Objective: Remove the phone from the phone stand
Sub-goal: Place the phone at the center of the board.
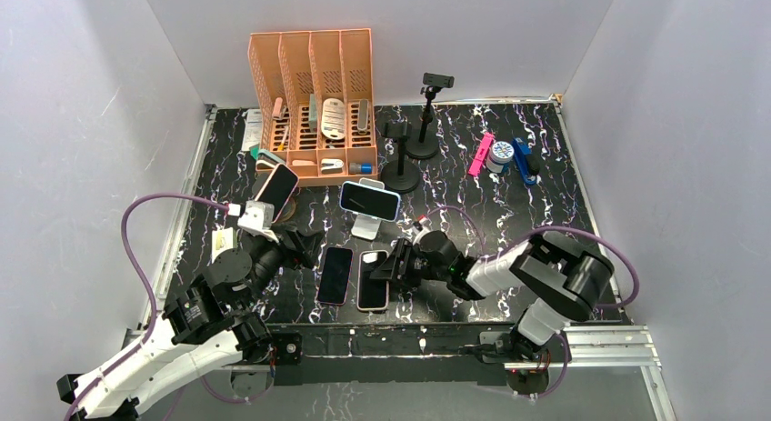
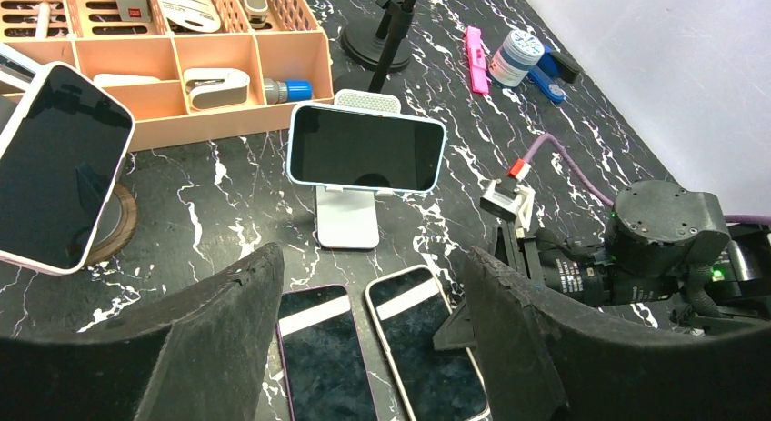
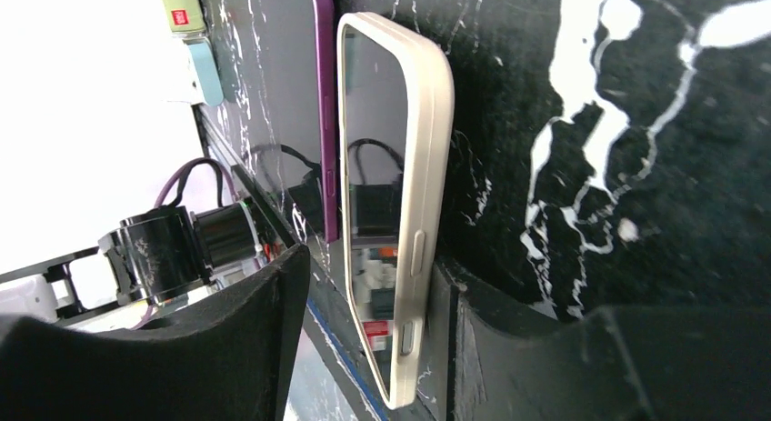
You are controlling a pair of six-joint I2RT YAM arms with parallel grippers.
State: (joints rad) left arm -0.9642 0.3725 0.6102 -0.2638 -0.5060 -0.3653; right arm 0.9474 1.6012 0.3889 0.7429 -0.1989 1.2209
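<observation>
Top external shows beige phone (image 1: 373, 281) lying screen-up, long axis near-to-far.

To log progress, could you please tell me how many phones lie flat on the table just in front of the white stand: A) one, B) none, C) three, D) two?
D: a purple-cased phone and a cream-cased phone lie flat, side by side, in front of the white stand.

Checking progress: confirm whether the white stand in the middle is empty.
No, a blue-edged phone sits landscape on the white stand.
</observation>
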